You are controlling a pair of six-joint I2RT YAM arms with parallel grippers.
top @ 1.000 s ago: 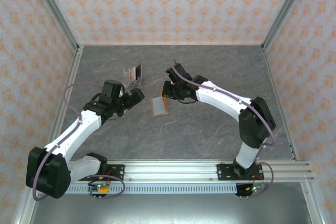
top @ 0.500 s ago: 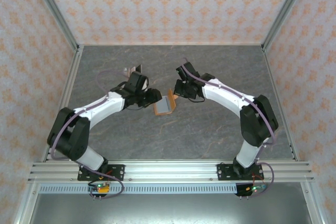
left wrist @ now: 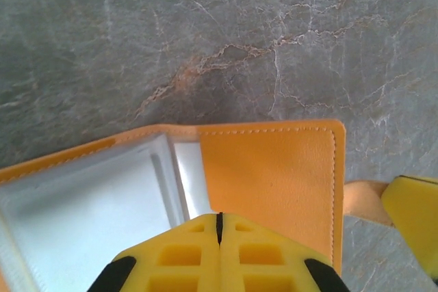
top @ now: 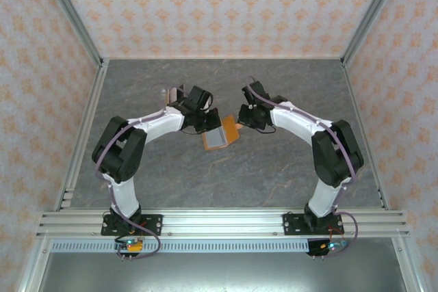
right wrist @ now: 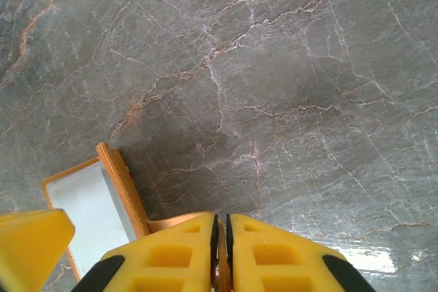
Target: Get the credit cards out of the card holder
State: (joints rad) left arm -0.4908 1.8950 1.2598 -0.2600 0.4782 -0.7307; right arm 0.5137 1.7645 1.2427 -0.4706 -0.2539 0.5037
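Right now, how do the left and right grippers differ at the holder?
Left gripper is at the holder's open face; right gripper is at its side tab. Left's jaws meet flush, nothing seen between; right's pinch the orange tab. Both shut, both yellow-fingered.

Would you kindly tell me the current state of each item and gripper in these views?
card holder: open, pale inner face showing, held by the right gripper.
left gripper: fingers shut, over the holder's open inner face by the fold.
right gripper: fingers shut on the holder's orange tab.
cards: out of the holder, standing upright in a clear stand beyond the left arm, partly hidden.
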